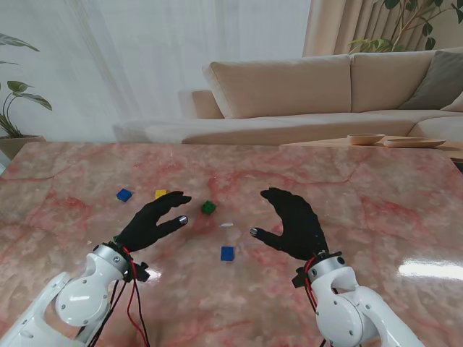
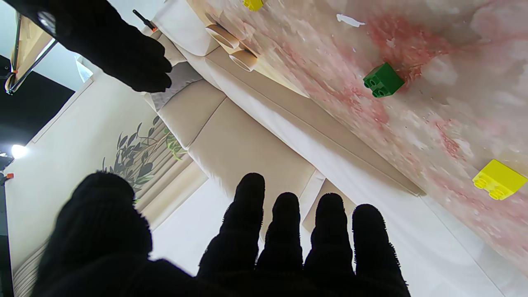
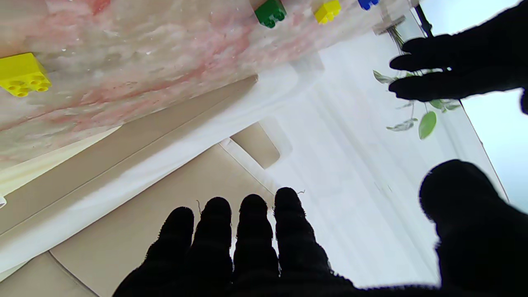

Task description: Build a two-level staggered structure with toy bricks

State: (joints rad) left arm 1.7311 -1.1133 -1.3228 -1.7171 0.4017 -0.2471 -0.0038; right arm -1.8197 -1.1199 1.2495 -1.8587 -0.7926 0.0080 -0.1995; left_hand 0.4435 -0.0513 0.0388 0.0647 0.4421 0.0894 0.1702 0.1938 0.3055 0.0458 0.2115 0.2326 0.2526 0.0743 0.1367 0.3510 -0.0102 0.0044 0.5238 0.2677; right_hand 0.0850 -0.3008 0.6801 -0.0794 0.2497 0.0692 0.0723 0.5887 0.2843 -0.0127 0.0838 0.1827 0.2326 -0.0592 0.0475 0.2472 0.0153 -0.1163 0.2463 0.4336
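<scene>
Both hands are empty with fingers spread: your left hand (image 1: 152,220) floats over the marble table (image 1: 376,217) with its palm turned inward toward the centre, and your right hand (image 1: 293,223) mirrors it on the other side, thumb reaching toward the middle. From the left wrist view you see four straight fingers (image 2: 284,231) and the thumb set well apart, holding nothing; the right wrist view shows the same for the right fingers (image 3: 251,231). Between the two hands, slightly farther from you than the fingertips, sits the green brick (image 1: 208,207), studs up, touching neither hand. Just left of it and a little farther lies the yellow brick (image 1: 160,194), close to the left fingertips, and farther left the blue brick (image 1: 124,194). A second blue brick (image 1: 227,253) lies nearer to you, between the wrists. The right wrist view gives you something the stand's view does not: another yellow brick (image 3: 24,74), four studs showing, apart from the rest; in the stand's view the right hand appears to cover it. All the bricks lie singly, none stacked. Beyond the table's far edge stands a beige sofa (image 1: 304,94).
</scene>
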